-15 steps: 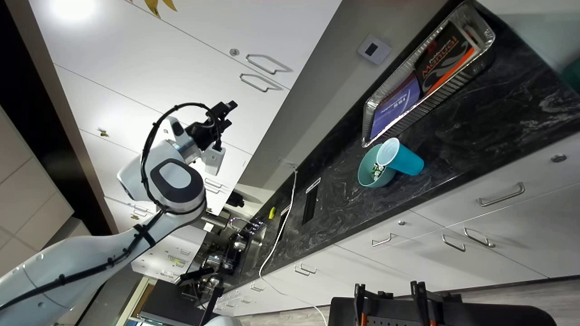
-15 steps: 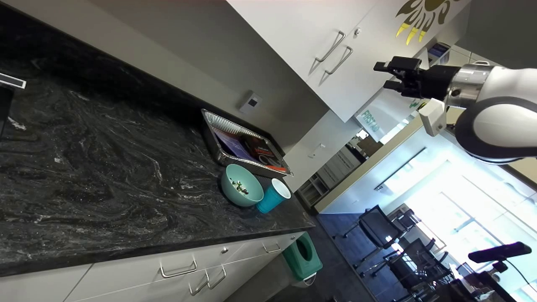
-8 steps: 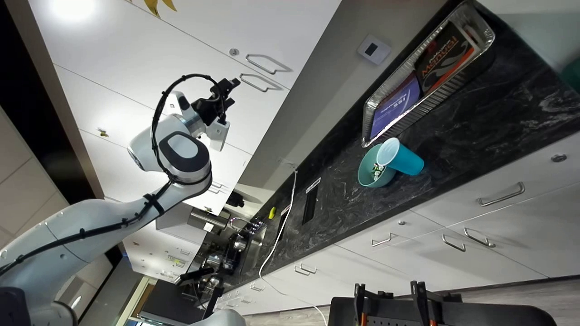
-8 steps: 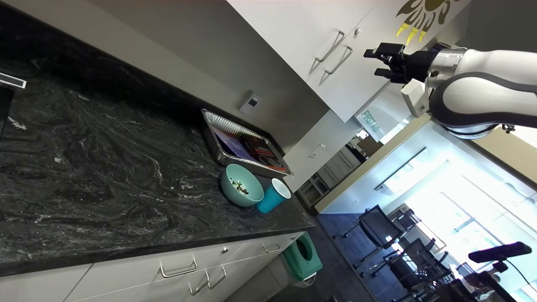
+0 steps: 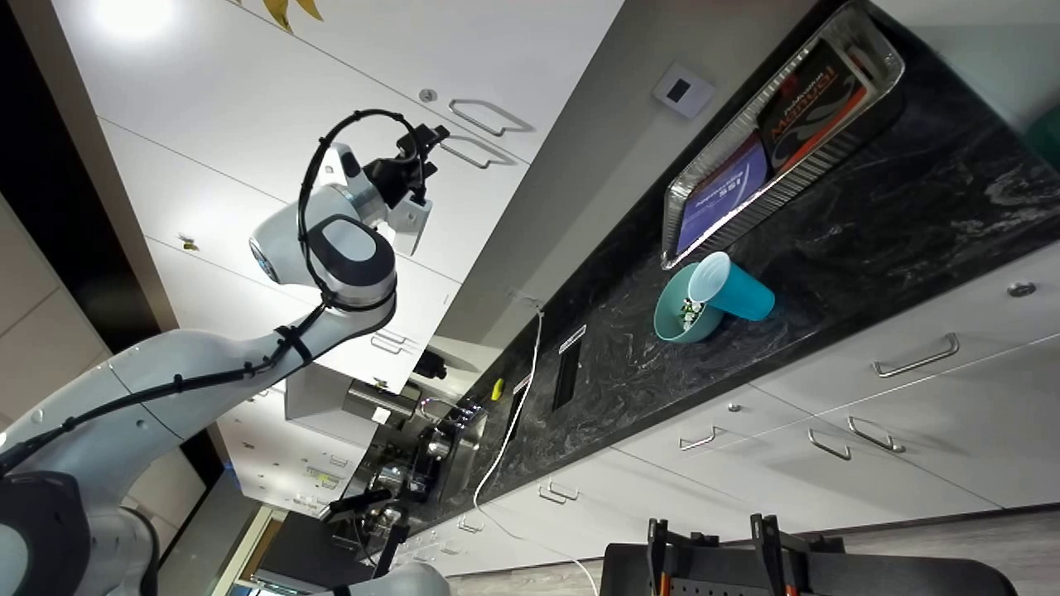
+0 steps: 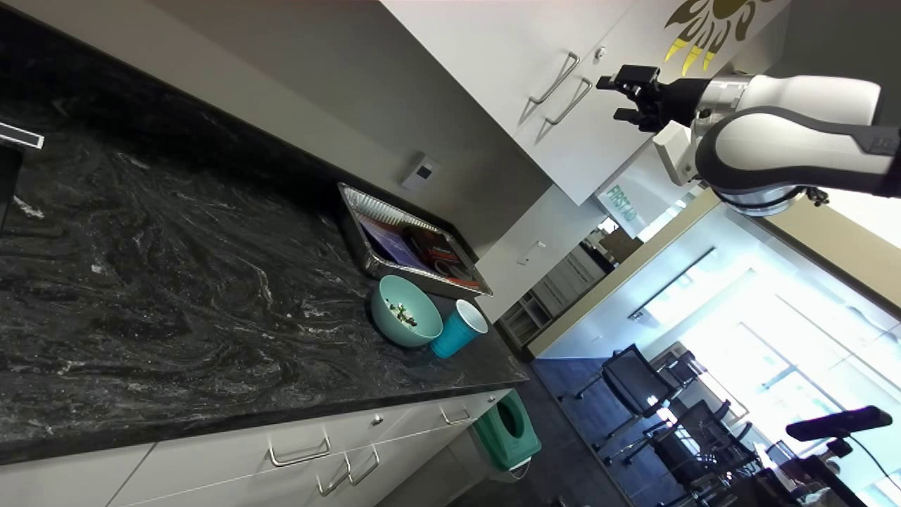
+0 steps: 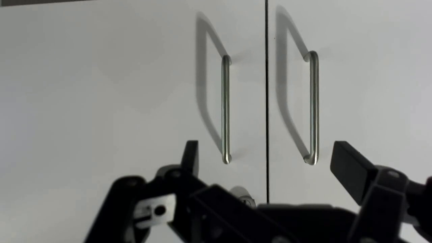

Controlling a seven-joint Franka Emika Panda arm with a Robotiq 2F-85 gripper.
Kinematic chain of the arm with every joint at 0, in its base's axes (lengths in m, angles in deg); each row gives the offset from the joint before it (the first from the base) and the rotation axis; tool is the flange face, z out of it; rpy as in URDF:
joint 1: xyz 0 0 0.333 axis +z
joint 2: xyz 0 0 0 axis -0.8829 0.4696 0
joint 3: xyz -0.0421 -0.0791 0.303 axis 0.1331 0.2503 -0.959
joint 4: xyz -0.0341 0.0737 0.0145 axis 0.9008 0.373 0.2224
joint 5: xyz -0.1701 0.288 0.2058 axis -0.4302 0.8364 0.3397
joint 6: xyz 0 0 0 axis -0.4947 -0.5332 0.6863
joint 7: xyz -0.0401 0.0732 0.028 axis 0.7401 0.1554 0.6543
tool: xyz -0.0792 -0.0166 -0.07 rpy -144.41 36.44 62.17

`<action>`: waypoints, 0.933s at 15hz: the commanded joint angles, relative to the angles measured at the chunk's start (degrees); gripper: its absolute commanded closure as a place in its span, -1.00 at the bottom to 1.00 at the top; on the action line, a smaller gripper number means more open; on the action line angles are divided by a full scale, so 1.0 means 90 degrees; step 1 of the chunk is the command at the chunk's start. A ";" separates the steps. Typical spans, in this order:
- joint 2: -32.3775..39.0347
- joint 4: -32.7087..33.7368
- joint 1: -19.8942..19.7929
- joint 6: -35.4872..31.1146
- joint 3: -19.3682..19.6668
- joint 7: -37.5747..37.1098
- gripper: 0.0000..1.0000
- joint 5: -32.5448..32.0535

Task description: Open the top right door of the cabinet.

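The white cabinet (image 5: 248,141) has two flat doors with a thin seam between them, both shut. The top right door (image 5: 489,50) (image 6: 577,158) carries a round lock and a silver loop handle (image 5: 478,118) (image 6: 569,102). In the wrist view, it is the left-hand panel (image 7: 118,84), with its handle (image 7: 225,111) and partly hidden lock (image 7: 248,201). The neighbouring door's handle (image 7: 314,111) is right of the seam. My gripper (image 5: 437,151) (image 6: 611,99) (image 7: 266,162) is open and empty in front of the handles. Its fingers straddle both handles in the wrist view. I see no contact.
Below, a dark stone counter (image 6: 211,317) holds a foil tray (image 5: 675,207) with books, a teal bowl (image 5: 675,319) and a blue cup (image 5: 745,294). A wall thermostat (image 5: 684,89) is above the counter. White drawers (image 5: 977,389) with bar handles are under it.
The arm has moved toward the cabinet handles: up and slightly right in an exterior view, up and left in the other exterior view. The gripper stays open. The doors have not moved.
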 commanded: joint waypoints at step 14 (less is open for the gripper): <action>0.0502 0.0665 -0.1353 -0.0012 -0.1047 -0.0201 -1.00 -0.0022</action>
